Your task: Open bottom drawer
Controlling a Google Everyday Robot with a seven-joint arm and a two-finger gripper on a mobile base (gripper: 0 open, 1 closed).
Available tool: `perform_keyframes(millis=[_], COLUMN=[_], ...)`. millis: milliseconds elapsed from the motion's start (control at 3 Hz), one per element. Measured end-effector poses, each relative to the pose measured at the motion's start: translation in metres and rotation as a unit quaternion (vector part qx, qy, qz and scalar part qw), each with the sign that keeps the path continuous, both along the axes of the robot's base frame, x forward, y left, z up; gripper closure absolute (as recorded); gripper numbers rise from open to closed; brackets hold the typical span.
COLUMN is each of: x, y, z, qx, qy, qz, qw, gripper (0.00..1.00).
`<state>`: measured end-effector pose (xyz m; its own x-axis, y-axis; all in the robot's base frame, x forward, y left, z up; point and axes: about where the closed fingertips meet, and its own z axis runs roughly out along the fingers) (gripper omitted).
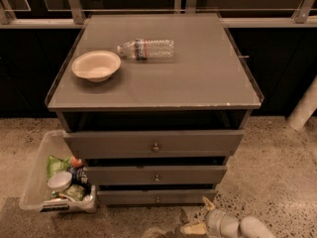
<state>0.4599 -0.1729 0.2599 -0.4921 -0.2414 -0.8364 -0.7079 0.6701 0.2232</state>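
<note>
The grey cabinet [153,78] has three drawer fronts. The bottom drawer [129,197] is the lowest and thinnest panel, with a tiny round knob [157,199]. Its front looks about flush under the middle drawer [124,175]. The widest top drawer [109,144] sticks out a little. My gripper [199,216] is low at the bottom edge of the view, just below and to the right of the bottom drawer's knob. It is open and holds nothing; it is apart from the knob.
A white bowl [96,65] and a plastic water bottle [146,48] lying on its side are on the cabinet top. A clear bin [34,180] with snack packs and cans stands on the floor against the cabinet's left side. A white post [303,108] stands at the right.
</note>
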Motion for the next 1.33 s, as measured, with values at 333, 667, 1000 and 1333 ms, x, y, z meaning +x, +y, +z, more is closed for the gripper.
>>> perform_keyframes(millis=[333, 667, 1000, 1333], x=[0.02, 0.06, 0.062, 0.074], y=[0.002, 0.005, 0.006, 0.002], z=[0.001, -0.015, -0.015, -0.022], qx=[0.007, 0.004, 0.004, 0.005], qy=[-0.025, -0.03, -0.03, -0.039], qz=[0.004, 0.01, 0.011, -0.007], qw=[0.9997, 0.9995, 0.9995, 0.9992], gripper=[0.0, 0.0, 0.0, 0.0])
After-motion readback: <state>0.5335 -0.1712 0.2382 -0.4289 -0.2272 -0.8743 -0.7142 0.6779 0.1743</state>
